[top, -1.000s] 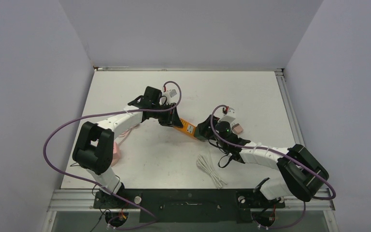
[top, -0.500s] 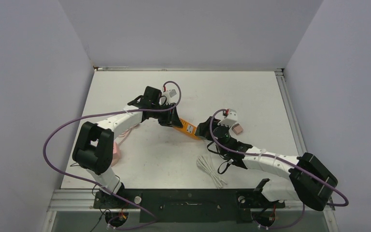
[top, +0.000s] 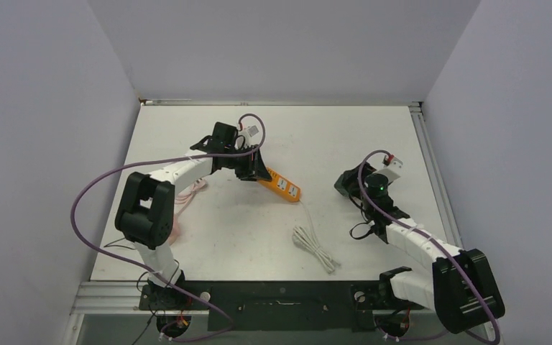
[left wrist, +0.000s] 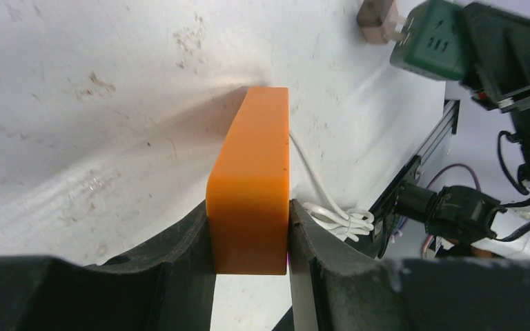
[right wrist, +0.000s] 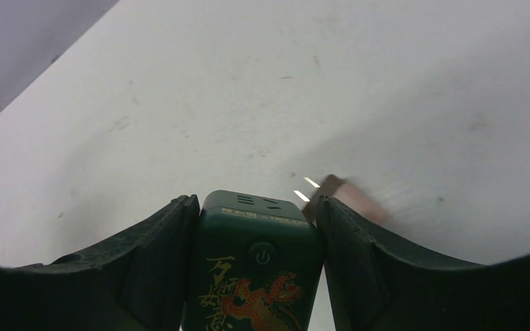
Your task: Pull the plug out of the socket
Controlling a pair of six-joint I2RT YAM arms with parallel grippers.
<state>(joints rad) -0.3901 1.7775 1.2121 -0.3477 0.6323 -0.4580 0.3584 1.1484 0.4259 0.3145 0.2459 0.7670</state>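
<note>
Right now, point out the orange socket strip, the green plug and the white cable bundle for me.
orange socket strip [left wrist: 248, 207], left wrist view, on its near end face.
green plug [right wrist: 252, 279], right wrist view, on its printed top face below the button.
white cable bundle [top: 315, 250], top view, on the middle of the coil.

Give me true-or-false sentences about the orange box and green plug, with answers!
1. The left fingers clamp the orange rectangular plastic socket block. True.
2. The dark green plastic plug with a dragon picture sits in the orange block. False: it is apart from it, clamped in the right fingers.
3. The white bundled cable lies on the white table, untouched. True.
4. The small pinkish-brown plug is in the right fingers. False: it lies on the table beyond the green plug.
</note>
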